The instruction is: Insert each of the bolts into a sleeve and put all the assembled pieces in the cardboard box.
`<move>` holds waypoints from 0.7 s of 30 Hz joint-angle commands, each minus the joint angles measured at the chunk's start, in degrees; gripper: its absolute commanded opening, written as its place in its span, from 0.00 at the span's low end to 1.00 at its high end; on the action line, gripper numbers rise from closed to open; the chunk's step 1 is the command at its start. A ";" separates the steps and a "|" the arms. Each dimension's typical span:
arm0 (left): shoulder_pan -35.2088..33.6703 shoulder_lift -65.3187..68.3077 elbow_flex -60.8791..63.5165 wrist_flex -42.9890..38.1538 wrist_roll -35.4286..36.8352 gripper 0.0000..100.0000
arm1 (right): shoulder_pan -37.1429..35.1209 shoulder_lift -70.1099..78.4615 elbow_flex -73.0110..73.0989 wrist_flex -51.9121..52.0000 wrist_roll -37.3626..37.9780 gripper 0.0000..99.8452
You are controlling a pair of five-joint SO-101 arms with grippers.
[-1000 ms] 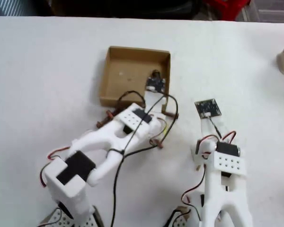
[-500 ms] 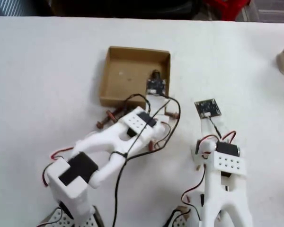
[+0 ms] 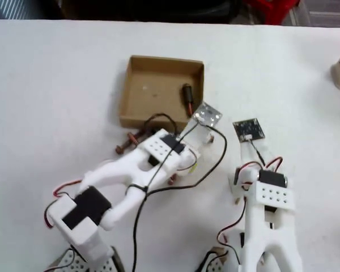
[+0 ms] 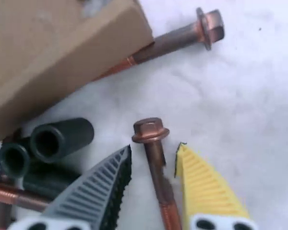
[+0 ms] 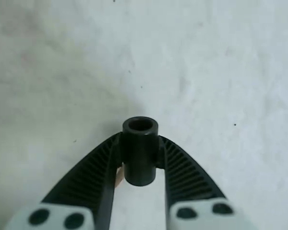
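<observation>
If the left pincer (image 4: 153,149) bites off-centre: its jaws stand apart astride a bolt (image 4: 157,177) lying flat on the worktop (image 4: 240,96), so a skewed squeeze could roll the bolt out or cock it.
Crowding: a loose sleeve (image 4: 62,136) lies just beside the grey finger (image 4: 101,187), with more dark sleeves behind it; a sideways drift could scatter them.
Right pincer (image 5: 140,140): clamped on a held sleeve (image 5: 140,153), bore end facing away over bare worktop; a weak hold might let it twist as a bolt is pushed in.
Cardboard box (image 3: 126,93): one dark piece (image 3: 188,93) lies along the wall on the right arm's side; whether it carries a bolt I cannot tell.
Outside the box: a second bolt (image 4: 182,36) lies just beside its outer wall, not yet sleeved.
</observation>
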 commanded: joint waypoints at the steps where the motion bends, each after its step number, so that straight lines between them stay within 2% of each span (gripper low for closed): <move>1: -0.84 -3.12 -0.44 0.35 0.88 0.20 | -0.40 -1.54 -0.35 -0.48 0.88 0.02; 11: -1.27 -1.45 -1.32 -3.08 -0.18 0.17 | -0.48 -1.54 -0.35 -0.48 0.88 0.02; 17: -1.01 5.85 -10.29 2.11 4.31 0.17 | -0.48 -1.54 -0.35 -0.48 0.88 0.02; 19: -0.92 7.34 -12.31 3.87 4.31 0.13 | -0.48 -1.54 -0.35 -0.48 0.88 0.02; 21: -0.84 8.04 -13.19 3.87 4.22 0.04 | -0.48 -1.54 -0.35 -0.48 0.88 0.02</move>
